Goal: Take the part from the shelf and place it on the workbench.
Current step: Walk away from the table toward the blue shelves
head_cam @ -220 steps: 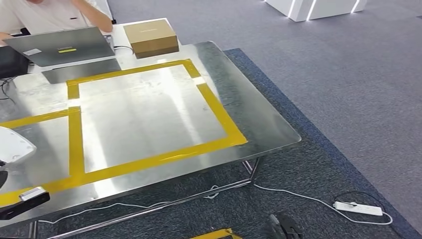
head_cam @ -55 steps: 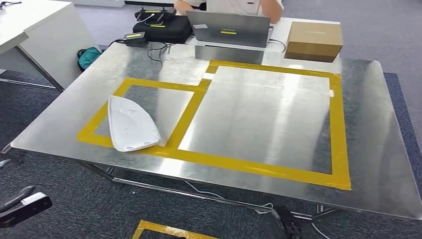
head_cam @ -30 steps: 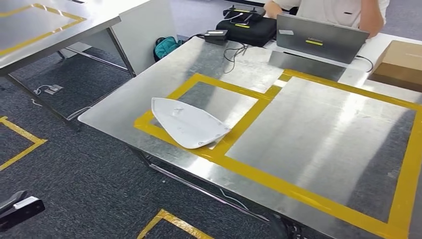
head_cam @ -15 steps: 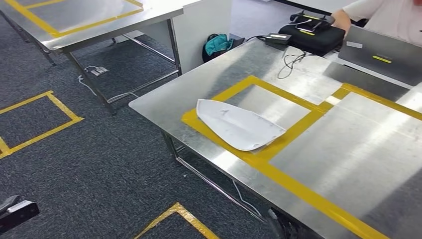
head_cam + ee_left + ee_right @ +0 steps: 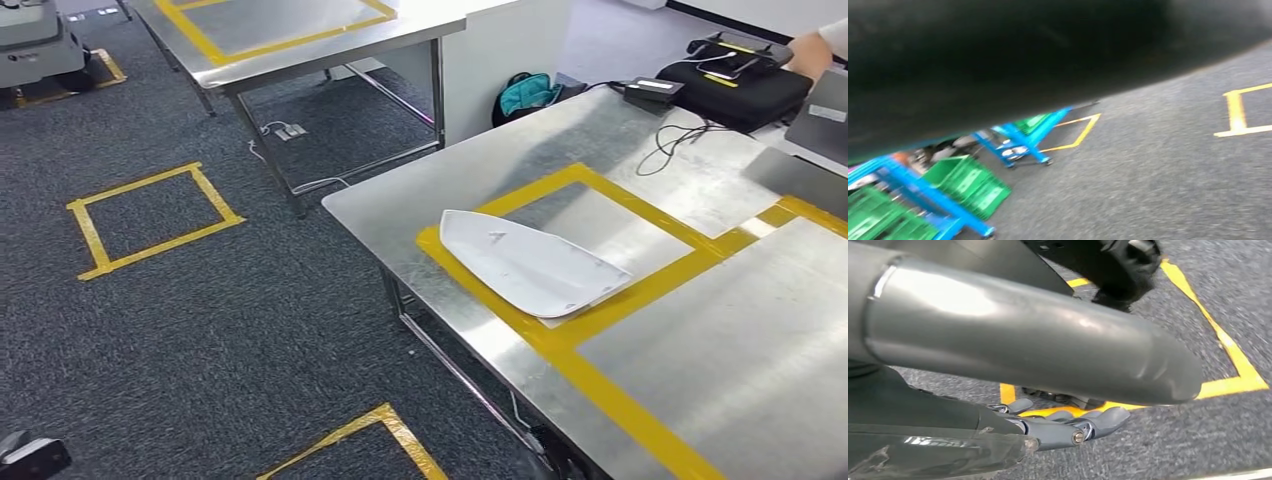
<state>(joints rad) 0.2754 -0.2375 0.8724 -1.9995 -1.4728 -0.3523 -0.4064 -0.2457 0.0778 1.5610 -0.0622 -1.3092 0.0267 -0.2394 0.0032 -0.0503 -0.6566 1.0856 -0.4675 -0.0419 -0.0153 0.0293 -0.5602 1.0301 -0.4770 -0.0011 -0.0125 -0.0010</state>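
Note:
A white, flat, teardrop-shaped part [image 5: 530, 263] lies on the steel workbench [image 5: 400, 200], inside the smaller yellow-taped box near the bench's left corner. Nothing touches it. In the right wrist view my right hand [image 5: 1038, 350] hangs over the dark carpet with its fingers [image 5: 1073, 427] stretched out and nothing in them. A dark piece of my left arm [image 5: 25, 458] shows at the bottom left corner of the head view. Blue racks holding green crates [image 5: 968, 190] stand on the carpet in the left wrist view.
A second steel table [image 5: 300, 40] with yellow tape stands at the back left. Yellow tape squares [image 5: 150, 215] mark the carpet. On the bench's far end sit a black case [image 5: 740, 85], cables and a laptop edge [image 5: 828, 125], with a person's hand [image 5: 818, 50] behind.
The whole picture has swung left as the camera turned: the bench and part slid right in view, and the second table and floor squares came in. The part still lies in its taped box.

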